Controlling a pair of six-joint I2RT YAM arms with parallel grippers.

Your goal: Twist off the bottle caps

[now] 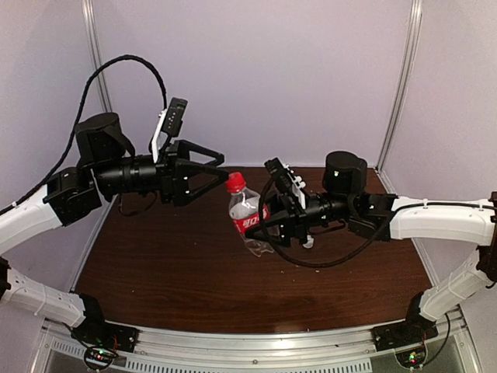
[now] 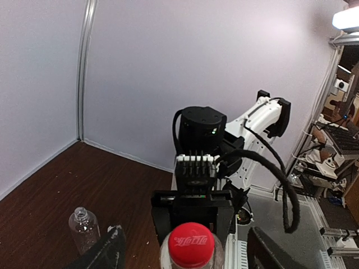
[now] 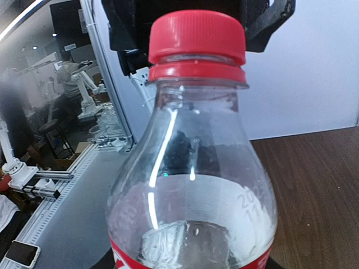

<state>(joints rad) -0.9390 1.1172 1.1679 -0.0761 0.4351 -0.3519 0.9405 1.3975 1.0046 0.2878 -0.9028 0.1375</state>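
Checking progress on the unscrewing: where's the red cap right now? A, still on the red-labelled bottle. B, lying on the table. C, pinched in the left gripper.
A: the red cap sits on the neck of the red-labelled bottle, and the left gripper stands open to either side of it.

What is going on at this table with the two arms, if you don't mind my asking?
The right gripper is clamped on the body of the small red-labelled bottle, holding it tilted with its neck toward the left arm. The left gripper is open, standing either side of the red cap without gripping it, and the cap is on the neck. A second clear bottle stands on the table; its neck looks bare.
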